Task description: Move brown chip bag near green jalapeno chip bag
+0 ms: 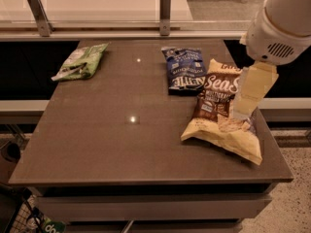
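The brown chip bag (214, 111) lies on the right side of the dark table (112, 149), crinkly, with pale yellow ends and white "Sea Salt" lettering. The green jalapeno chip bag (80, 61) lies flat at the table's far left. My gripper (244, 106), pale yellow under a white arm housing (284, 21), hangs over the right part of the brown bag and hides some of it. Whether it touches the bag cannot be told.
A dark blue Kettle bag (184, 69) lies at the far middle, its right edge against the brown bag. A glass rail with metal posts (165, 6) runs behind the table. The table's right edge is close to the brown bag.
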`<state>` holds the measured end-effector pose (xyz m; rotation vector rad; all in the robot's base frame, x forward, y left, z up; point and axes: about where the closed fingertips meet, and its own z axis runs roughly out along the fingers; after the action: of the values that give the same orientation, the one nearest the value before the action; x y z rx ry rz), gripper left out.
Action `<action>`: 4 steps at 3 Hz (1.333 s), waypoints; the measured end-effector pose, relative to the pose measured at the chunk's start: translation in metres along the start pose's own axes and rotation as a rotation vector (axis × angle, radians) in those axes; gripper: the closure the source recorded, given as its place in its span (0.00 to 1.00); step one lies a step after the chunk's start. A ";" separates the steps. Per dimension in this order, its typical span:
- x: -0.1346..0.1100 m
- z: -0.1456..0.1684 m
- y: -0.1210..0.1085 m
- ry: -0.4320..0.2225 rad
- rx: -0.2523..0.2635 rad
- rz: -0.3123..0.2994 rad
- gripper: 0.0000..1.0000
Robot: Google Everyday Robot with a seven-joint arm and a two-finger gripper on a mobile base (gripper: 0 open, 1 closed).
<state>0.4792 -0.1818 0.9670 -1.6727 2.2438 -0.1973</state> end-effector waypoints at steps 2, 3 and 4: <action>-0.056 0.066 0.013 -0.052 -0.131 -0.054 0.00; -0.061 0.100 0.023 -0.028 -0.195 -0.054 0.00; -0.054 0.130 0.026 -0.002 -0.248 -0.026 0.00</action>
<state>0.5137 -0.1116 0.8476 -1.8237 2.3243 0.0801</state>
